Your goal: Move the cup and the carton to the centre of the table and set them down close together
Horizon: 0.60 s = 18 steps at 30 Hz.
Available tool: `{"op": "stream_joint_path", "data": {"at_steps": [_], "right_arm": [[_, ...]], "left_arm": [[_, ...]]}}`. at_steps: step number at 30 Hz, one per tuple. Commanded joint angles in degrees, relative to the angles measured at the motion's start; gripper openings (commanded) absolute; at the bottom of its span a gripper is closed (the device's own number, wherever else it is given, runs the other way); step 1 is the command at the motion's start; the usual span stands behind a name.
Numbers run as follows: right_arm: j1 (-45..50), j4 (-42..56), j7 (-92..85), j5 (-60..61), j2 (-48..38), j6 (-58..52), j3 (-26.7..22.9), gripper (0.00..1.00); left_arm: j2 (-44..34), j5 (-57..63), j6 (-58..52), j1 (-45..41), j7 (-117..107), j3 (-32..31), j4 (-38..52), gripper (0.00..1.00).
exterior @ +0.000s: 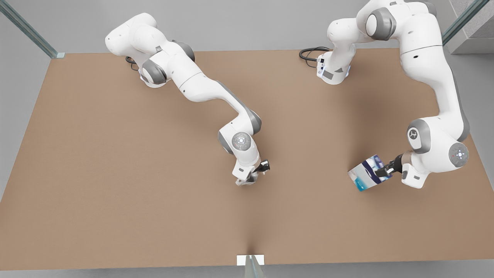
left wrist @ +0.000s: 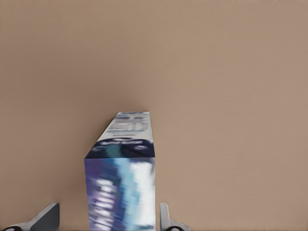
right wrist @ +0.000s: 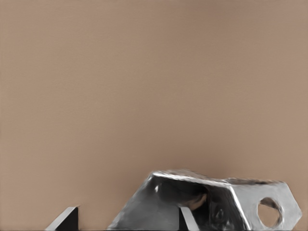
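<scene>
The white, navy and teal carton (exterior: 364, 173) rests on the table on the front view's right. My left gripper (exterior: 383, 171) is open around its end. In the left wrist view the carton (left wrist: 122, 163) stretches away between the two fingers (left wrist: 166, 219). The shiny faceted cup (exterior: 247, 180) is near the middle of the table, tipped over under my right gripper (exterior: 256, 173). In the right wrist view the cup (right wrist: 226, 202) lies on its side in the right gripper (right wrist: 127, 217), with one finger (right wrist: 188, 219) across its mouth. Cup and carton are far apart.
Both arm bases stand at the far edge of the table, with black cables (exterior: 308, 54) beside the one on the front view's right. A small white bracket (exterior: 250, 260) sits at the middle of the near edge. Brown tabletop lies between the two grippers.
</scene>
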Motion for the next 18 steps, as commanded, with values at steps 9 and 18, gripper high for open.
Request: {"op": "stream_joint_path", "data": {"at_steps": [9,18], "right_arm": [[0.0,-0.8,-1.0,-0.1,-3.0,-1.0,0.0,1.00],[-14.7,-29.3,-11.3,-3.7,-36.6,-14.1,-0.2,1.00]], "left_arm": [[1.5,-1.9,0.8,-0.2,0.0,-0.1,0.0,1.00],[3.9,-2.7,0.9,-0.4,0.1,-0.1,0.1,0.57]]}}
